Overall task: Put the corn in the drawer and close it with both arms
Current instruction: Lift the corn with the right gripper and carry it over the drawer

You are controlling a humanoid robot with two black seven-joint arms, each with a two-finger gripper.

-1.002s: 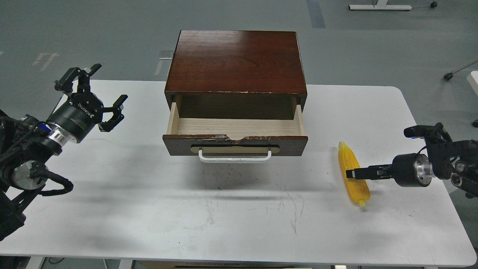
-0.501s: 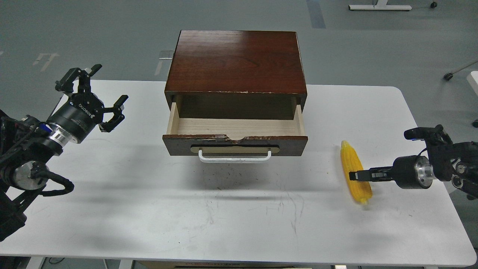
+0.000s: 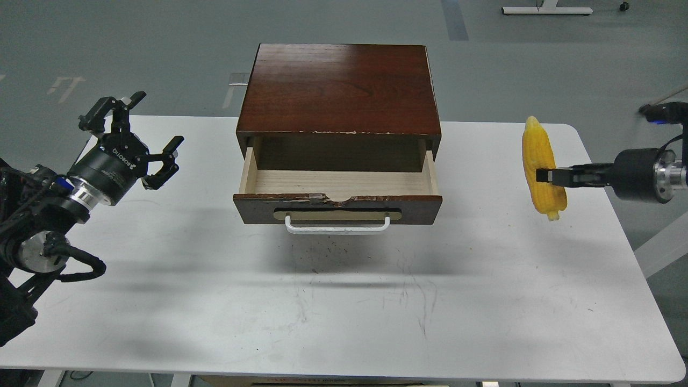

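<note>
The drawer (image 3: pixel 337 208) stands pulled open from a dark brown cabinet (image 3: pixel 339 88) at the table's middle back; its pale wood inside (image 3: pixel 337 183) is empty. The yellow corn (image 3: pixel 543 167) hangs in the air to the right of the drawer, held at its middle by my right gripper (image 3: pixel 544 176), which is shut on it. My left gripper (image 3: pixel 144 137) is open and empty, well left of the drawer above the table.
The white table (image 3: pixel 344 301) reaches from the left edge to the right. The cabinet fills the middle back. Grey floor lies beyond, with a wheeled stand base (image 3: pixel 546 9) at the far upper right.
My right gripper has lifted the corn off the table, raising it up and a little to the right. The left arm and the drawer have not moved.
</note>
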